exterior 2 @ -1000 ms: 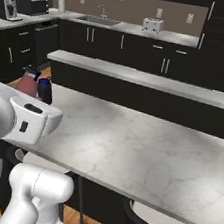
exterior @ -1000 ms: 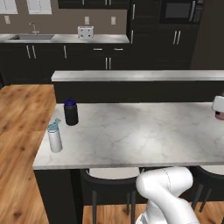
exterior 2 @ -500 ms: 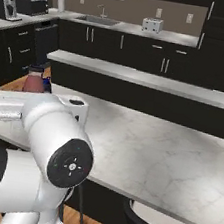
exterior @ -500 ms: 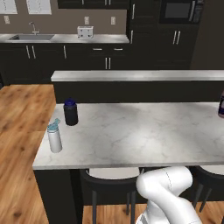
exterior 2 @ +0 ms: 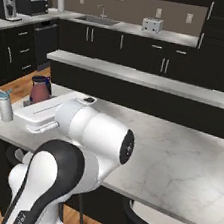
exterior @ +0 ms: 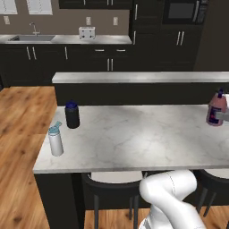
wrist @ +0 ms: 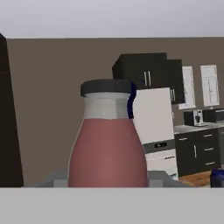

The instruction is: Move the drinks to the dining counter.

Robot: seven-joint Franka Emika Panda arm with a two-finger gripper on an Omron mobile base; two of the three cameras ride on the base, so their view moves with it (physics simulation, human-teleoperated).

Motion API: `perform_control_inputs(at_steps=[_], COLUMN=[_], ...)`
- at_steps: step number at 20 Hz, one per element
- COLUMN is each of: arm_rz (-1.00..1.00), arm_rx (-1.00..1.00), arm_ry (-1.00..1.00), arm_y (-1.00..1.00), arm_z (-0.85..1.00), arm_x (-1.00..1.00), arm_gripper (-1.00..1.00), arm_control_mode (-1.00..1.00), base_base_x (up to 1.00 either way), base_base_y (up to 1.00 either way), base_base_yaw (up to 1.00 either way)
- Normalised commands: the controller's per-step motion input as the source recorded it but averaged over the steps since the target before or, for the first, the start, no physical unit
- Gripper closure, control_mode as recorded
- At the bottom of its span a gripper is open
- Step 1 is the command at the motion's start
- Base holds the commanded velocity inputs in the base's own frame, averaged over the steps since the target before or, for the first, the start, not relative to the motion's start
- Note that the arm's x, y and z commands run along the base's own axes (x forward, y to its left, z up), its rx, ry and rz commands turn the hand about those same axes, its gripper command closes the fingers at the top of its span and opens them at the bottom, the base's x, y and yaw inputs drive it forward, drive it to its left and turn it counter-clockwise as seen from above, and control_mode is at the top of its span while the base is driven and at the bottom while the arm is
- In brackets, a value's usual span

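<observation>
Left base view: tool [exterior: 222,115] clamped on purple-red bottle [exterior: 215,110] over marble dining counter [exterior: 134,138], wood floor [exterior: 20,120] beyond.

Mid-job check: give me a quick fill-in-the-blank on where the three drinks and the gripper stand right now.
1. The gripper is shut on the ____ bottle.
2. The black bottle wears a ____ cap.
3. The white-grey bottle stands near the counter's ____ end in the left base view.
4. The toaster sits on the ____ worktop, behind the dining counter.

Missing words: purple-red; blue; left; far
</observation>
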Motion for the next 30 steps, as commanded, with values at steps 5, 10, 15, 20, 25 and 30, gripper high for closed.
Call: perform_control_inputs(at_steps=[5, 10, 15, 20, 25, 30], arm_rz=[0.26, 0.21, 0.18, 0.03, 0.00, -0.02], arm_rx=[0.00, 0.11, 0.03, 0.00, -0.05, -0.13], arm_ry=[0.00, -0.05, -0.14, -0.11, -0.08, -0.01], arm_y=[0.35, 0.00, 0.00, 0.00, 0.02, 0.04], arm_z=[-0.68, -0.78, -0.42, -0.06, -0.01, -0.06], arm_x=[0.53, 0.33, 0.38, 0.39, 0.33, 0.21], arm_gripper=[1.00, 1.00, 1.00, 1.00, 1.00, 1.00], arm_control_mode=[-1.00, -1.00, -1.00, -1.00, -1.00, -1.00], base_base_x=[0.00, 0.00, 0.00, 0.00, 0.00, 0.00], base_base_y=[0.00, 0.00, 0.00, 0.00, 0.00, 0.00], base_base_yaw=[0.00, 0.00, 0.00, 0.00, 0.00, 0.00])
